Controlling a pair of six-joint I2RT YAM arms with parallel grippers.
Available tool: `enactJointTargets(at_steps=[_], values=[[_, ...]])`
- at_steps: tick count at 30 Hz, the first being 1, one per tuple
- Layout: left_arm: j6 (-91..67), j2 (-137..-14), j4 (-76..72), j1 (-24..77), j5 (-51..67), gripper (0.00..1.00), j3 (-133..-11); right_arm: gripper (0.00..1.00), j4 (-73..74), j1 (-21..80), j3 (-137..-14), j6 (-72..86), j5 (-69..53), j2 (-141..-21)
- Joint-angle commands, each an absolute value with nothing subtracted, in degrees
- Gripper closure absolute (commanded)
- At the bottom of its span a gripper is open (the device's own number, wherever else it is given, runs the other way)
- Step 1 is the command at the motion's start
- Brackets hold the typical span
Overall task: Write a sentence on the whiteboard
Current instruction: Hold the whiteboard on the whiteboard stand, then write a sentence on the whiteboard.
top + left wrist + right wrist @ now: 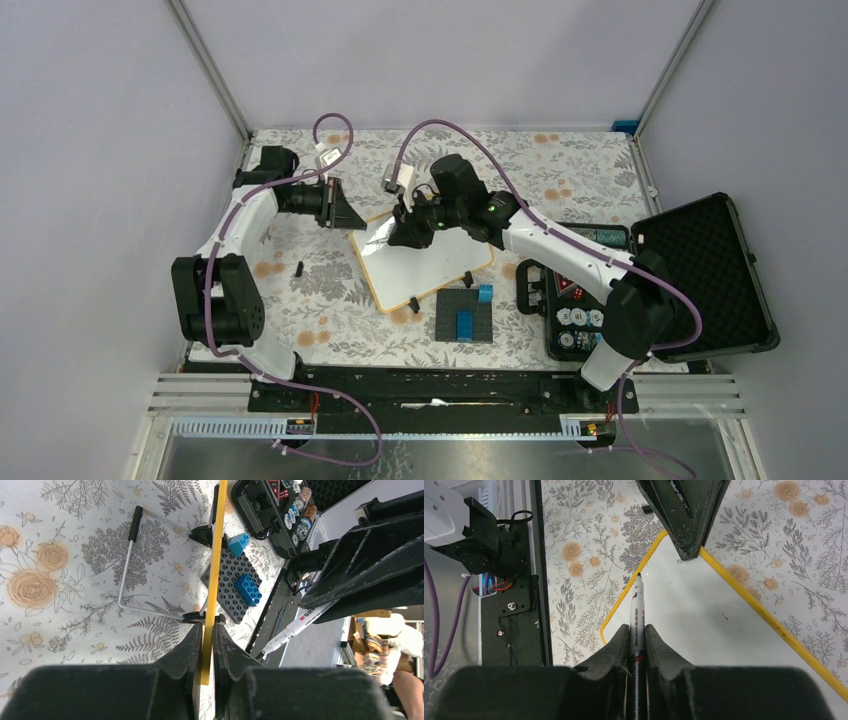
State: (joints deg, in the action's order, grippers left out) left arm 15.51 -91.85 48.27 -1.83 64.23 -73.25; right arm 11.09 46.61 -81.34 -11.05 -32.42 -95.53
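The whiteboard (432, 268), white with a yellow frame, lies slanted at the table's middle. My left gripper (356, 224) is shut on its far left frame edge; the left wrist view shows that edge (214, 570) lengthwise between my fingers (192, 647). My right gripper (400, 236) is shut on a white marker (637, 615), tip pointing down at the board (714, 630) just inside its left frame. The marker also shows in the left wrist view (295, 628). The board looks blank except for one tiny dark mark (724, 616). No sentence shows.
A dark grey brick plate (466, 318) with blue bricks sits just in front of the board. An open black case of poker chips (660, 280) is on the right. The board's wire stand (129, 560) with a black sleeve sticks out to its left.
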Motion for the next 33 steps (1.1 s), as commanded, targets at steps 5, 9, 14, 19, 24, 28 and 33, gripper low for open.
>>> enactJointTargets(at_steps=[5,9,14,19,24,28,33], values=[[22.1,-96.1,52.1,3.2,63.2,1.0,-80.1,1.0,14.4,47.1,-85.1,-14.5,-33.1,-93.7],[23.2,-97.6,52.4,3.7,63.3,1.0,-81.1,1.0,14.7,46.9,-83.5,-16.6,-31.5,-92.7],[24.7,-98.2,54.1,3.9,62.8,1.0,-81.9,1.0,13.7,45.6,-82.7,-17.9,-28.9,-92.5],[24.7,-97.9,54.1,3.9,62.8,1.0,-81.5,1.0,12.5,45.6,-83.3,-17.9,-27.0,-93.7],[24.9,-97.8,54.1,3.9,62.8,1.0,-81.3,1.0,12.5,45.6,-84.4,-17.1,-27.2,-95.0],[25.0,-97.8,54.1,4.0,62.9,1.0,-81.3,1.0,12.7,45.6,-84.9,-17.2,-27.6,-96.0],[25.0,-97.9,54.1,4.0,63.1,1.0,-81.4,1.0,12.8,45.7,-85.9,-17.0,-27.3,-97.1]])
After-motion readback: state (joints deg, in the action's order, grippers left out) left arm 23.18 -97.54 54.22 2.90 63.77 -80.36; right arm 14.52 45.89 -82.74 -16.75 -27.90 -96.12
